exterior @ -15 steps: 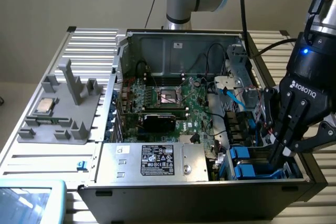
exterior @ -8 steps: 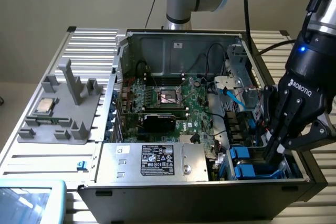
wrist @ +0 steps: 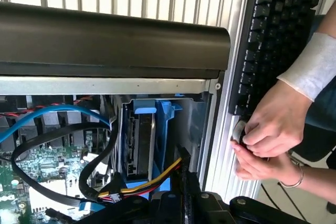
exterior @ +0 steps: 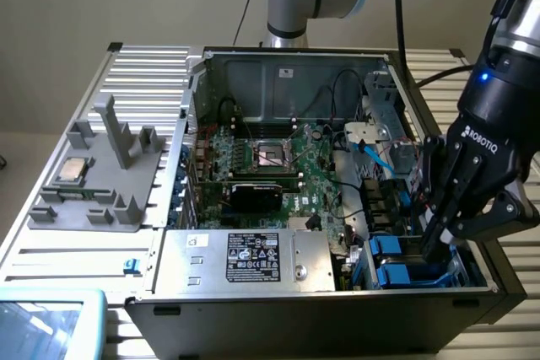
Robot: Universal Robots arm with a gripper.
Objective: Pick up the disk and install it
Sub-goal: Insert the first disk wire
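Silver slatted tabletop [exterior: 67, 263] carries an open computer case [exterior: 287, 82], its lid off so the claw can reach inside. The disk [wrist: 137, 145] stands on its edge in a blue slot [wrist: 165, 114] by the case wall, so it looks tucked in its place. The claw [exterior: 434, 246] hangs low over that corner, pressed together and pinching nothing I can see. The disk sits just beside its tips.

Open computer case [exterior: 295, 56] sits on a slatted metal table [exterior: 143, 73], its green motherboard [exterior: 319, 181] exposed beside a silver power supply [exterior: 245, 259] with a black label. At the exterior view's left, a small silver chip [exterior: 72, 172] rests in a grey holder [exterior: 80, 210]. A black keyboard [wrist: 273, 30] lies near the case.
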